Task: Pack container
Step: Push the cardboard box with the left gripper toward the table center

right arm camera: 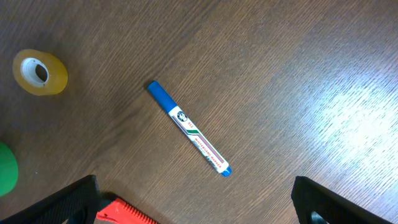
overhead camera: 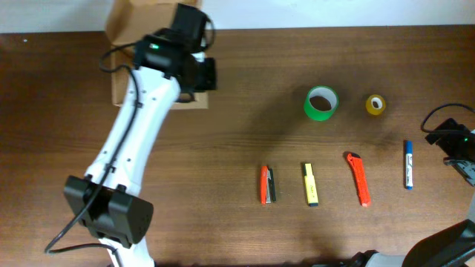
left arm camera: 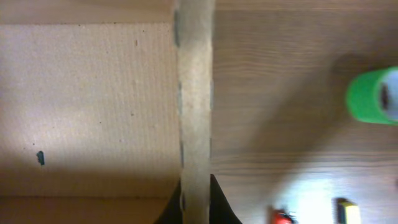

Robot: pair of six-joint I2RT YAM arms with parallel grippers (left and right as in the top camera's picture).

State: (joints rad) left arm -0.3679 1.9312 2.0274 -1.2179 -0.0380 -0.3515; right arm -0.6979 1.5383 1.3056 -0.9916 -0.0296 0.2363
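The container (overhead camera: 121, 87), a plain brown cardboard box, stands at the back left of the table, mostly hidden under my left arm. My left gripper (overhead camera: 196, 83) is shut on the edge of one upright cardboard wall or flap (left arm camera: 194, 93); I cannot tell which. Its two dark fingers (left arm camera: 196, 208) pinch that edge from both sides. The bare cardboard surface (left arm camera: 87, 93) shows to the left of it. My right gripper (overhead camera: 466, 162) is open and empty above the table at the far right, its fingers (right arm camera: 196, 199) spread wide near a blue marker (right arm camera: 188, 128).
On the table lie a green tape roll (overhead camera: 321, 103), a yellow tape roll (overhead camera: 375, 104), the blue marker (overhead camera: 408, 164), an orange utility knife (overhead camera: 358, 178), a yellow highlighter (overhead camera: 310, 183) and an orange-and-black stapler (overhead camera: 267, 184).
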